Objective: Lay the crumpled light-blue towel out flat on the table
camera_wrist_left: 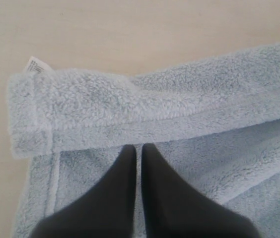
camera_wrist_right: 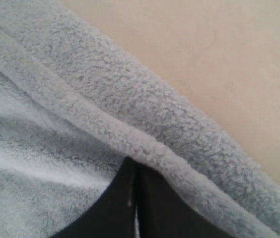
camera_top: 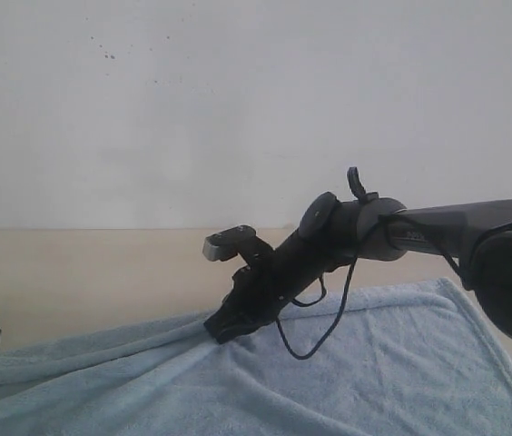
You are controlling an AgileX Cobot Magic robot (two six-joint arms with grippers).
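**Both end effectors clenched at the towel's folded edge**

The right end effector (camera_wrist_right: pixel 136 166) is clenched, its two dark fingers pressed together with only a thin slit between them. Their tips sit right against a thick, rolled-over edge of the towel (camera_top: pixel 356 363) and vanish under its hem. Whether any cloth is pinched between them cannot be told. In the exterior view this end effector points down and touches the towel on the ridge of that fold, about midway along the bench (camera_top: pixel 83 272). The right arm (camera_top: pixel 438 232) reaches in from the bench's right side, and a thin black cable (camera_top: pixel 324 331) hangs in a loop beneath its wrist.

The left end effector (camera_wrist_left: pixel 137 148) is clenched as well, with its fingers side by side. Its tips meet the hemmed border where the towel is doubled back over itself near one corner. No cloth shows between them. A small white label (camera_wrist_left: pixel 35 65) sticks out from under that folded corner and lies on bare bench.

The towel is pale blue and fluffy. It covers the near part of the bench and runs out of view at the near edge. The folded ridge runs from the right end effector towards the bench's left side. To the right of that end effector the towel lies flatter, with its far right corner squared off. A strip of bare bench lies between the towel and the white wall (camera_top: pixel 238 109), which has a few dark specks.
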